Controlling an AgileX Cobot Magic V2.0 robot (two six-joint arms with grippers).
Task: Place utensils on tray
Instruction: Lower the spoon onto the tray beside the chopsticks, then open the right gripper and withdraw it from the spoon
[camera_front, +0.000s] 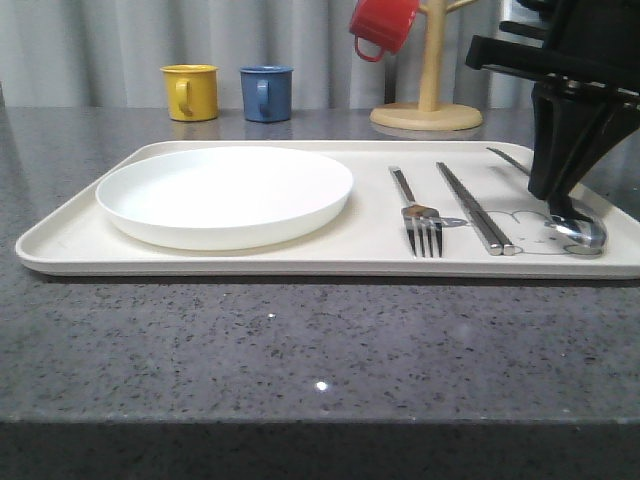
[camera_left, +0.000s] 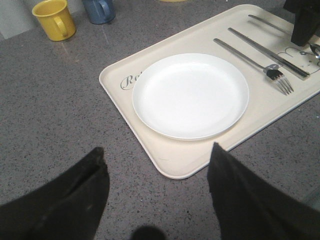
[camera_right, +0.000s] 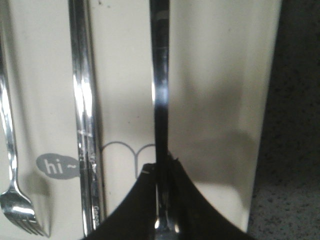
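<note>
Black fingers of the right gripper (camera_right: 162, 200) pinch the spoon (camera_front: 578, 232) low at the right of the front view, setting it down on the tray (camera_front: 250, 262). Chopsticks (camera_front: 476, 208), fork (camera_front: 418, 215) and plate (camera_front: 225, 194) lie there in a row. Left gripper (camera_left: 155, 192) waits, spread wide.

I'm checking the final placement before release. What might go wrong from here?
The right pincer is closed around the spoon, so lifting before opening fully could drag it off the tray. The spoon lies close to the chopsticks; a sideways retreat may knock them toward the fork.
</note>
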